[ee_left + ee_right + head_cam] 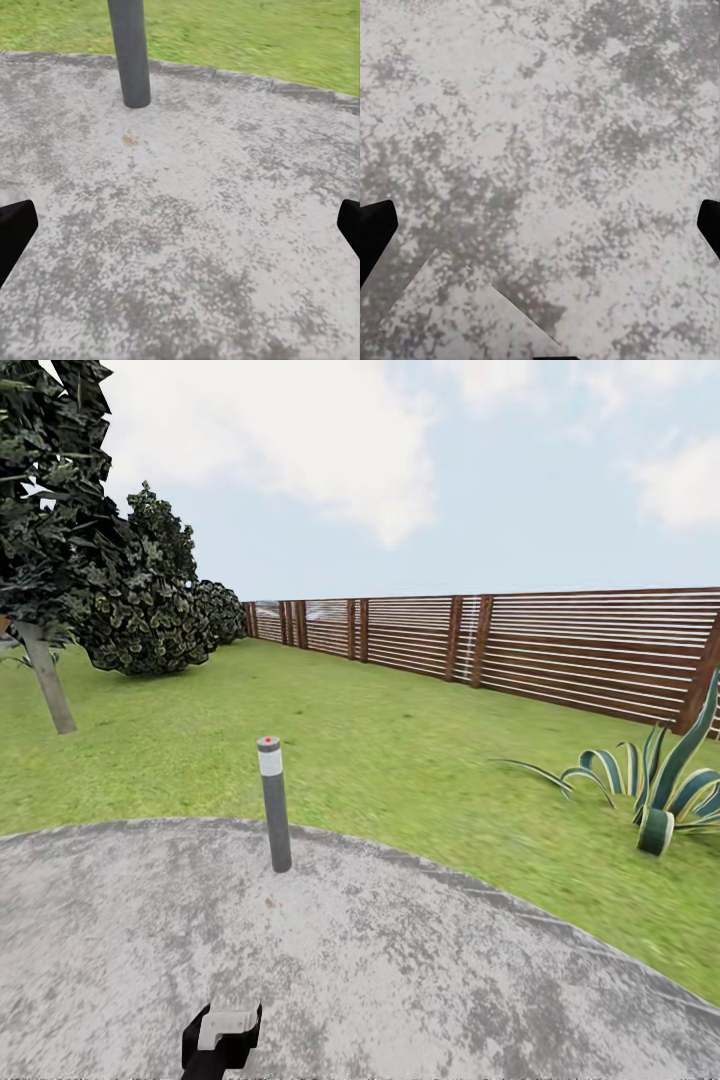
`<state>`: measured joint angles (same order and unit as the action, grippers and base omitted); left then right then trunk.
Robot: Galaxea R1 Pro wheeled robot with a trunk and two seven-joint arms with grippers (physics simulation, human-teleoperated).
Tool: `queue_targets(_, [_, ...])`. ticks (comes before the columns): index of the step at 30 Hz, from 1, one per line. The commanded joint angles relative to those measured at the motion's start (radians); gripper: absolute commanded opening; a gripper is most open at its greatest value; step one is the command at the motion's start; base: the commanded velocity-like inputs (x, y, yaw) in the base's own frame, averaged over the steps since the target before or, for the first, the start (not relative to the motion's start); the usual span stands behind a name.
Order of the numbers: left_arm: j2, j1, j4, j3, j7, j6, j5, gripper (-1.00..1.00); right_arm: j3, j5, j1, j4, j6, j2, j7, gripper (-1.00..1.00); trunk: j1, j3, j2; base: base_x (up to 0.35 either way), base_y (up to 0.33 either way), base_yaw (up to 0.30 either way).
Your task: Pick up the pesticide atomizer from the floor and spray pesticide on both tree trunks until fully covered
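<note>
My left gripper (pixel 222 1038) shows as a black hand low over the round grey paving (pixel 420 980). Seen from the left wrist, it (pixel 180 232) is open, its two black fingertips (pixel 13 229) far apart with bare paving between them. A tiny brownish speck (pixel 130 139) lies near the bollard's foot, also small in the head view (pixel 268 903); it is too small to identify. My right gripper (pixel 540 232) is open too, hanging above mottled paving. The garden lawn (pixel 380 740) runs out to the brown slat fence (pixel 560 645). At far left stands a tree with a pale leaning trunk (pixel 48 685).
A grey bollard post with a white band (pixel 273 805) stands at the paving's far edge, straight ahead of the left gripper, its shaft (pixel 130 52) close in the left wrist view. A striped spiky plant (pixel 660 785) grows at right. Dark bushes (pixel 150 605) line the left.
</note>
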<state>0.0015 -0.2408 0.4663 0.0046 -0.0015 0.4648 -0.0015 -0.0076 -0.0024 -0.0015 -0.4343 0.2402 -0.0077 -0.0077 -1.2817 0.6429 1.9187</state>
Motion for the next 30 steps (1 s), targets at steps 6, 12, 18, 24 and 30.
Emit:
queue_targets(6, [0.000,0.000,0.000,0.000,0.000,0.000,0.000,1.00,0.000,-0.001,0.000,-0.021,0.000,0.000,0.000,1.00,-0.023,0.019,0.042,0.000,0.000,0.000])
queue_targets(12, [0.000,0.000,0.000,0.000,0.000,0.000,0.000,1.00,0.000,-0.001,0.000,-0.023,0.000,0.000,0.000,1.00,-0.046,0.038,0.084,0.000,0.000,0.000])
queue_targets(18, [0.000,0.000,0.000,0.000,0.000,0.000,0.000,1.00,0.000,-0.001,0.000,-0.023,0.000,-0.001,0.000,1.00,-0.069,0.057,0.126,0.000,0.000,0.000])
queue_targets(24, [0.000,0.000,0.000,0.000,0.000,0.000,0.000,1.00,0.000,-0.001,0.000,-0.023,0.000,-0.001,0.000,1.00,-0.092,0.075,0.168,0.000,0.000,0.000])
queue_targets(30, [0.000,0.000,0.000,0.000,0.000,0.000,0.000,1.00,0.000,-0.001,0.000,-0.023,0.000,-0.001,0.000,1.00,-0.115,0.094,0.210,0.000,0.000,0.000])
